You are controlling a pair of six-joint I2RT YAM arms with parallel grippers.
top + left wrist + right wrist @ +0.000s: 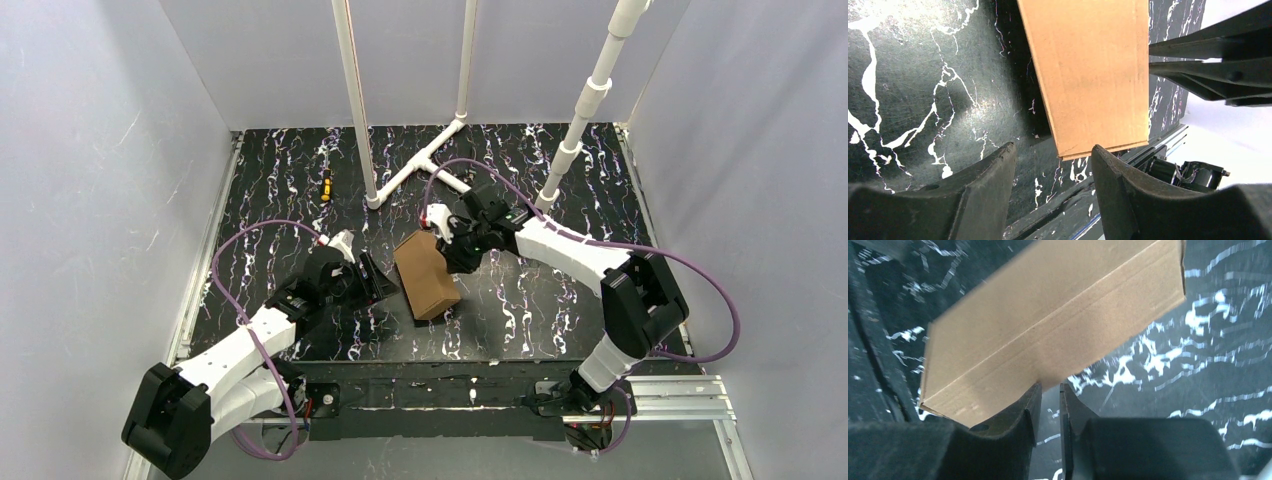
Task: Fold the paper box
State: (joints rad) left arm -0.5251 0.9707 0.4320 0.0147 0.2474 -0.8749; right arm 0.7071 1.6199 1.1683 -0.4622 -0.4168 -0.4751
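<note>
I see the box point(427, 278) closed and tipped up on the surface point(280, 180), between the two arms and turned at an angle. My left gripper point(1053, 148) is released, jaws spread wide, with the box's near corner just past the tips. My right gripper point(1050, 388) is nearly clenched, a slim empty gap between the jaws, and one finger point(1030, 407) meets the box's lower edge.

You'll see a white PVC pipe frame point(415, 168) standing on a black, white-veined tabletop point(560, 310). Plain pale grey walls point(100, 150) rise behind that frame and on both sides of it.
</note>
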